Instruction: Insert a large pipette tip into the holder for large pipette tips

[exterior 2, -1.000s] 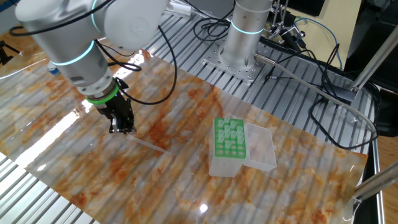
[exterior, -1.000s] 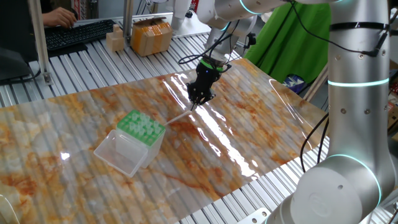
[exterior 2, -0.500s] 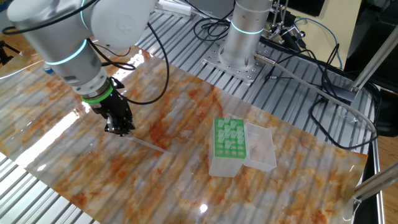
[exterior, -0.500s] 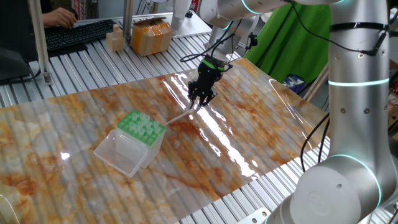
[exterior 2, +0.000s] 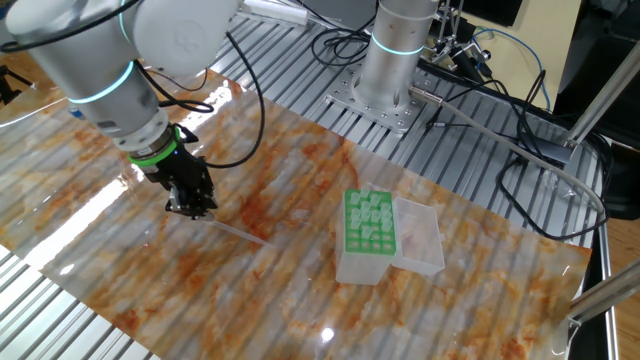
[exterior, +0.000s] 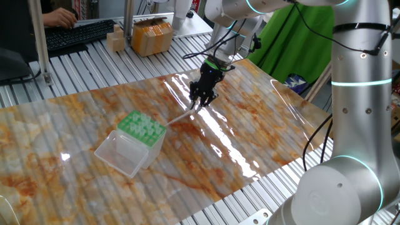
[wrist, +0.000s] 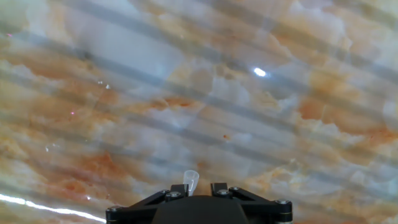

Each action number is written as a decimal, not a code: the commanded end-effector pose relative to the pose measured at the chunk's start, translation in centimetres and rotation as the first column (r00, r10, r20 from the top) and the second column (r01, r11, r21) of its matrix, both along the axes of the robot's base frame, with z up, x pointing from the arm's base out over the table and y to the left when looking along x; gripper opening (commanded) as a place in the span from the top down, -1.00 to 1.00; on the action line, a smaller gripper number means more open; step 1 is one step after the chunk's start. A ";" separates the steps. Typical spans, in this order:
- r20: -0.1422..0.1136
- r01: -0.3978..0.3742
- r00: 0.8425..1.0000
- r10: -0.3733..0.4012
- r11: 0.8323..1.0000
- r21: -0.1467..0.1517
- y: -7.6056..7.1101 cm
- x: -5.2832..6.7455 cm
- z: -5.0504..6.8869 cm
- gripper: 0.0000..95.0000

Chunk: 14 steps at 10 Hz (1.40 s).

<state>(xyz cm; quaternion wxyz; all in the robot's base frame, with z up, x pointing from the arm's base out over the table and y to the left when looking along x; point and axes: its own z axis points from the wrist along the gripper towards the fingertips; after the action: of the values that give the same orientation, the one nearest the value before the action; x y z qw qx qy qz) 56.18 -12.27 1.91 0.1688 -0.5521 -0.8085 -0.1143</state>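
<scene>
Gripper (exterior: 199, 106) is pointing down at the marbled mat (exterior: 250, 119), fingers closing on wide end of large pipette tip (exterior: 182, 117); tip slanting away from it toward green-topped holder (exterior: 142, 129), which is sitting well apart.

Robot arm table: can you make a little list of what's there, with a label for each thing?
gripper: pointing steeply down, low over the table, at the wide end of the large pipette tip
large pipette tip: lying flat on the marbled mat, its wide end between the fingers in the hand view
holder for large pipette tips: green rack facing up, clear lid open beside it
tip in holder yet: no
grip: cannot tell whether it is closed on the tip
</scene>
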 end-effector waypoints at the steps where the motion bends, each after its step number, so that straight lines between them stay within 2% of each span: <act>1: -0.002 0.010 1.000 -0.010 1.000 0.008 0.0 0.1 0.0 0.60; 4: -0.004 0.016 1.000 -0.016 1.000 0.016 0.1 0.3 -0.2 0.60; 8: -0.011 0.034 0.999 -0.034 0.998 0.047 0.0 0.9 -0.3 0.60; 11: -0.011 0.033 0.999 -0.033 0.998 0.051 0.1 1.2 -0.5 0.60; 14: -0.019 0.042 0.999 -0.040 0.997 0.068 0.2 1.3 -0.7 0.60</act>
<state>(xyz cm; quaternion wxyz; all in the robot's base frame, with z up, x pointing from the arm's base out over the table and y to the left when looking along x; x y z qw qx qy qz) 57.30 -12.07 1.29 0.1916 -0.5638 -0.7909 -0.1407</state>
